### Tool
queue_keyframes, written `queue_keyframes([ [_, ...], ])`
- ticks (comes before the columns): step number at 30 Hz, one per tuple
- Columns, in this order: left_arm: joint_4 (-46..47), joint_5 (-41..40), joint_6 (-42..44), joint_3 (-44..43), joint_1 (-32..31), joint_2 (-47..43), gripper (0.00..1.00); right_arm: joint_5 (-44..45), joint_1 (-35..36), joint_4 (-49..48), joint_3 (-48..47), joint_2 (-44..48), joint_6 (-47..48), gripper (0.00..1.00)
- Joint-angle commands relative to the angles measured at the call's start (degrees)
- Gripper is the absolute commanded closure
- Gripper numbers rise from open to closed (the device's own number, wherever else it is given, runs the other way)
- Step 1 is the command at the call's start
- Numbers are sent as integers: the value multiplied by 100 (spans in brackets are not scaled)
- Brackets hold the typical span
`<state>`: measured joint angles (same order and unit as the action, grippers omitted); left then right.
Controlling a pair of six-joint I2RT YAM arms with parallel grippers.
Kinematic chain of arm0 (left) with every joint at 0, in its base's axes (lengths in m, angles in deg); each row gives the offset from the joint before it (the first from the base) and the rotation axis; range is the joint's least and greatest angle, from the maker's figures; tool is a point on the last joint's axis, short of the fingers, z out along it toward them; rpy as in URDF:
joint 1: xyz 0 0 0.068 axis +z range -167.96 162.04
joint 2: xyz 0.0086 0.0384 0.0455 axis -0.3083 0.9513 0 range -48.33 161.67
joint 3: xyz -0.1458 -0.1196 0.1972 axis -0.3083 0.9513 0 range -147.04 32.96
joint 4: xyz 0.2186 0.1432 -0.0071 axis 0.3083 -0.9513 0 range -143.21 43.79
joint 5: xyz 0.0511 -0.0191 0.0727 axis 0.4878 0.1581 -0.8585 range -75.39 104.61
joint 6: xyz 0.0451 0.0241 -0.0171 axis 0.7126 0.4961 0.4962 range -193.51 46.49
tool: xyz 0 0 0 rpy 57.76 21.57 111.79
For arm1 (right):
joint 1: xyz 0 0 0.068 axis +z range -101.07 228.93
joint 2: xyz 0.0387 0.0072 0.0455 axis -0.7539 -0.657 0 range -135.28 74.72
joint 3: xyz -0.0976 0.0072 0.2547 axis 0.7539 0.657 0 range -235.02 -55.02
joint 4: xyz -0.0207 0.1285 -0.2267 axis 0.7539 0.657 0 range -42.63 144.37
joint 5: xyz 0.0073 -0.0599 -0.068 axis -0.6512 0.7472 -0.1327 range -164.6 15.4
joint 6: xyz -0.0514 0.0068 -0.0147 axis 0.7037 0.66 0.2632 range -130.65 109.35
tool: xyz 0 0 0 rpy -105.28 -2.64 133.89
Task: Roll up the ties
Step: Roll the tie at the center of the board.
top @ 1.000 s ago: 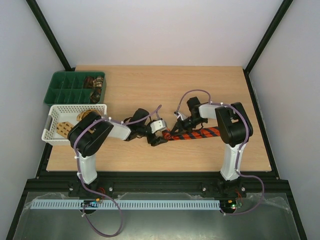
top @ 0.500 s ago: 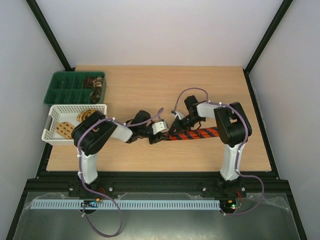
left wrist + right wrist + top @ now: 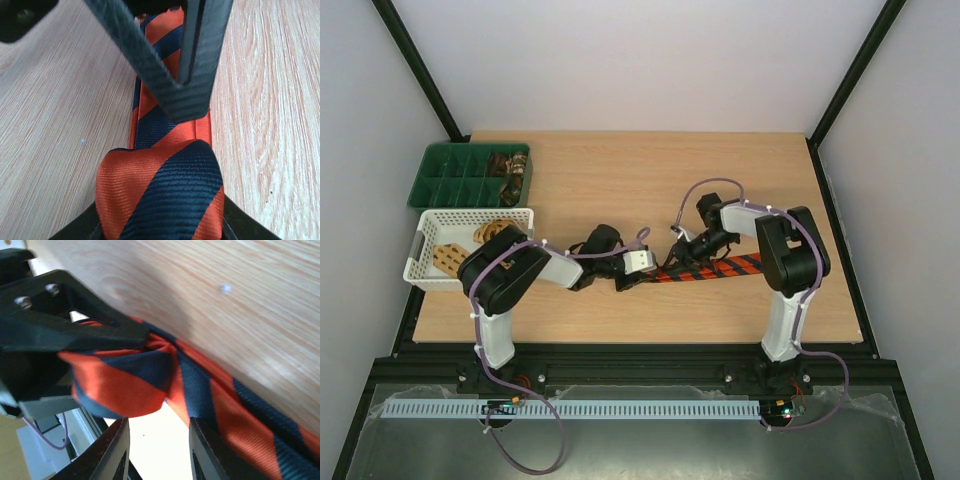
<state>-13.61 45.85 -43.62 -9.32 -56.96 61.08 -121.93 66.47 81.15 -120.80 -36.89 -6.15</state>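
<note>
Claws meeting at one stripy tie (image 3: 715, 268)

Left claw (image 3: 650, 276) is closed most of the way. It squeezes the rolled-up end of the red-and-black tie, and the roll sits snug between its two black fingers. Right claw (image 3: 157, 435) is a little bit open with nothing between its fingers. It sits just over the flat part of the tie, right next to the roll. The tie lies on the wooden table (image 3: 620, 180), well to the right of the white basket (image 3: 420, 262), and its flat part runs on away from the basket. Tan and brown ties (image 3: 448, 258) lie inside the basket. A green tray (image 3: 445, 160) sits just behind the basket.
</note>
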Motion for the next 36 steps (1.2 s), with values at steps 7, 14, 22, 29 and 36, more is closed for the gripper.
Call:
queue_keyframes([
  [7, -1619, 267, -28, -688, 306, -200, 68, 460, -192, -298, -34, -760, -527, 67],
  [14, -1993, 755, 213, -1034, 366, -557, 66, 450, -271, -390, 159, -985, -584, 67],
  [22, -2819, -156, 821, -1074, 227, 76, 64, 444, -330, -417, 112, -938, -597, 66],
  [29, -2884, -477, 867, -1049, 63, 303, 64, -222, -335, -337, 86, -434, -538, 55],
  [36, -2891, -546, 875, -1018, -9, 335, 63, -701, -266, -87, -246, -291, -643, 40],
])
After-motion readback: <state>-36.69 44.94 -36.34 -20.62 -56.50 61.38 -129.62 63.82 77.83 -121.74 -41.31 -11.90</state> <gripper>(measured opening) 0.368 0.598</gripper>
